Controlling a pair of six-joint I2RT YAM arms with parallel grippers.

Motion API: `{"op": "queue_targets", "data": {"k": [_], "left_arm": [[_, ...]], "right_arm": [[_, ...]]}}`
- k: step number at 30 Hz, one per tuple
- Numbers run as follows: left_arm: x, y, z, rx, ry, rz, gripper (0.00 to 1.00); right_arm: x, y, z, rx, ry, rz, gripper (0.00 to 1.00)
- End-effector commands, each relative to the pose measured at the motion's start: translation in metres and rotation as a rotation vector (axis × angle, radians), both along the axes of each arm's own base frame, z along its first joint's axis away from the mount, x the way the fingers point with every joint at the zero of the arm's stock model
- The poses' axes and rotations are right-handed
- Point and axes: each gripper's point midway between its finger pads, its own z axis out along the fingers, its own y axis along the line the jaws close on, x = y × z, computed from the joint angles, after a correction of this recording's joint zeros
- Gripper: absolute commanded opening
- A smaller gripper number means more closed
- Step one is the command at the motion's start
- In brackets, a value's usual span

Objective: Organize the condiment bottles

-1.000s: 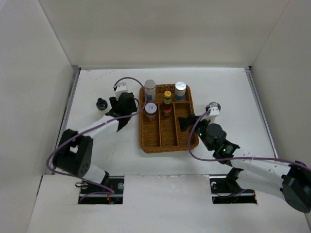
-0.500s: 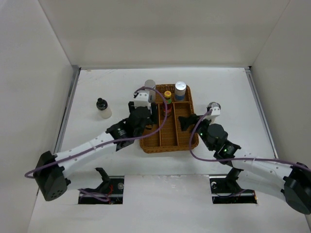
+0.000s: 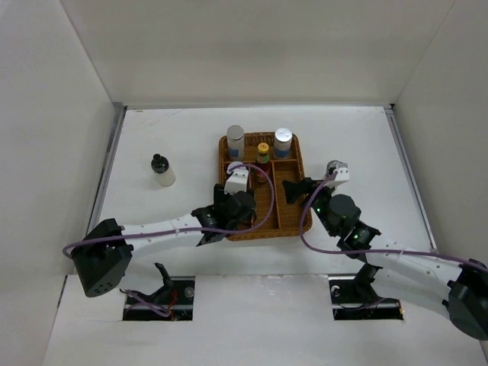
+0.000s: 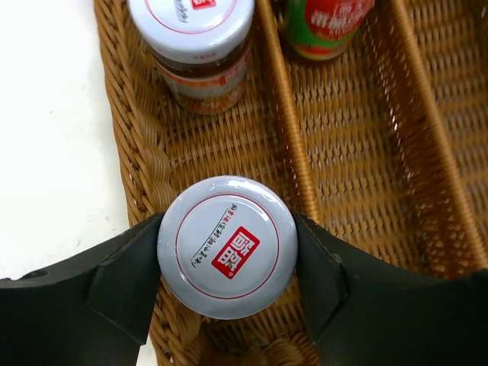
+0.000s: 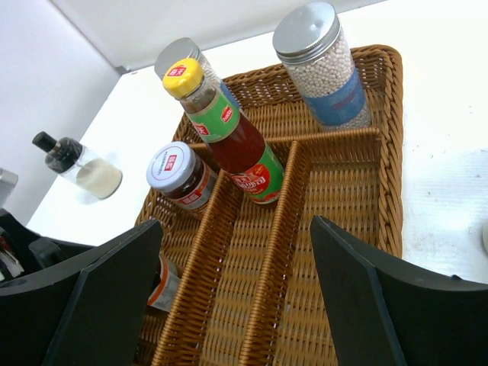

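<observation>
My left gripper (image 3: 231, 217) is shut on a white-lidded brown jar (image 4: 227, 246) with a red mark, at the near end of the wicker basket's (image 3: 276, 210) left compartment. A second jar like it (image 4: 194, 30) stands just beyond. My right gripper (image 5: 236, 305) is open and empty over the basket's near right part. The slim red sauce bottle (image 5: 236, 145) with a yellow cap stands in the middle compartment. Two silver-topped shakers (image 3: 235, 139) (image 3: 283, 141) stand at the far end. A black-capped shaker (image 3: 162, 170) stands on the table to the left. A grey-capped shaker (image 3: 334, 168) stands right of the basket.
The basket (image 5: 328, 229) has three long compartments, with wicker dividers running near to far. White walls close off the table at the left, right and back. Both arms' purple cables hang over the basket area.
My left arm swung from the basket's left side to its near left corner, and the jar now sits in the left compartment. The right arm barely moved.
</observation>
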Motion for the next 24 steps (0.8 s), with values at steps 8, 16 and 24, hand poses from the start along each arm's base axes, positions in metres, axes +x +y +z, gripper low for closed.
{"op": "queue_targets", "data": {"k": [8, 16, 24], "left_arm": [[0.008, 0.002, 0.04, -0.194, -0.119, 0.091, 0.83], [0.056, 0.104, 0.099, -0.196, -0.259, 0.402, 0.88], [0.11, 0.215, 0.078, -0.095, -0.21, 0.694, 0.89]], "right_arm": [[0.003, -0.004, 0.01, 0.03, -0.031, -0.024, 0.86], [0.003, -0.003, 0.01, 0.033, -0.03, -0.021, 0.86], [0.003, -0.001, 0.011, 0.037, -0.03, -0.014, 0.88]]}}
